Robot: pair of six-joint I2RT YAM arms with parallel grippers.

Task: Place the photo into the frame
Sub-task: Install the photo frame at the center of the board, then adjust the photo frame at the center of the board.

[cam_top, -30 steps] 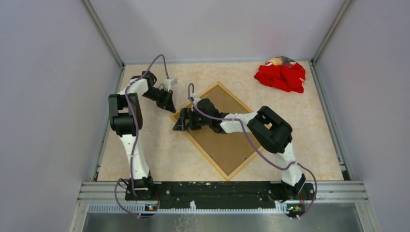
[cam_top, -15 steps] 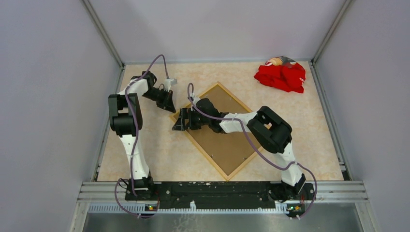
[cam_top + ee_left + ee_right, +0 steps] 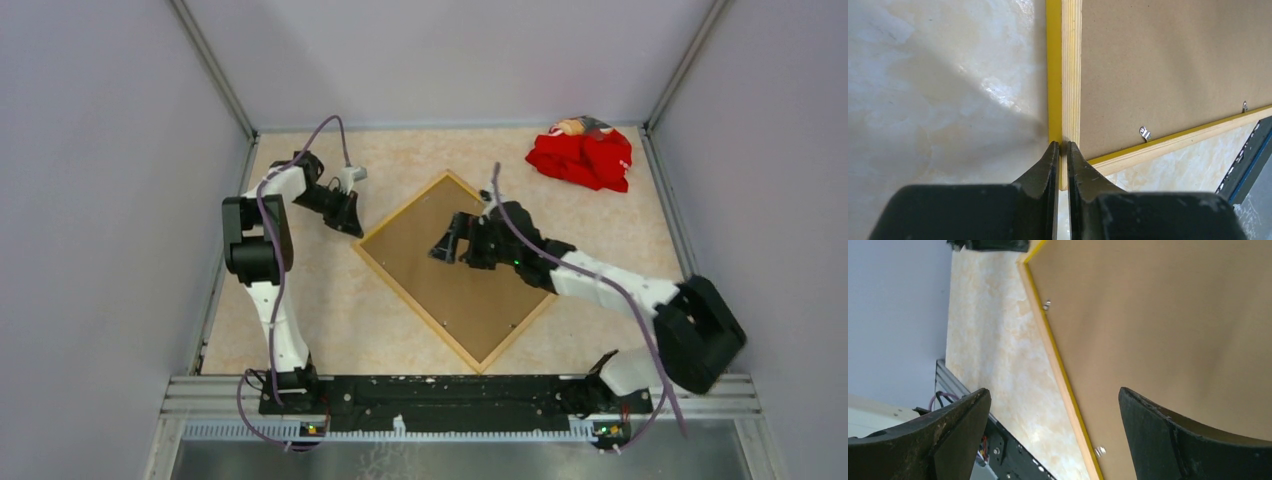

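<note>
Left gripper (image 3: 1060, 146) narrowed, corner of thin yellow-fronted wooden frame (image 3: 1071, 75) apparently pinched between fingertips. Right gripper (image 3: 1053, 392) spread wide; plain brown backing board (image 3: 1173, 315) seen beneath the fingers.

light: bright, even | shadow: soft, on table (image 3: 923, 125) beside frame (image 3: 1071, 75) | glare: small table sheen | focus: left wrist view sharp, right wrist view and right arm blurred

High rear overview, close wrist views — frame (image 3: 415, 303) apparently shared
</note>
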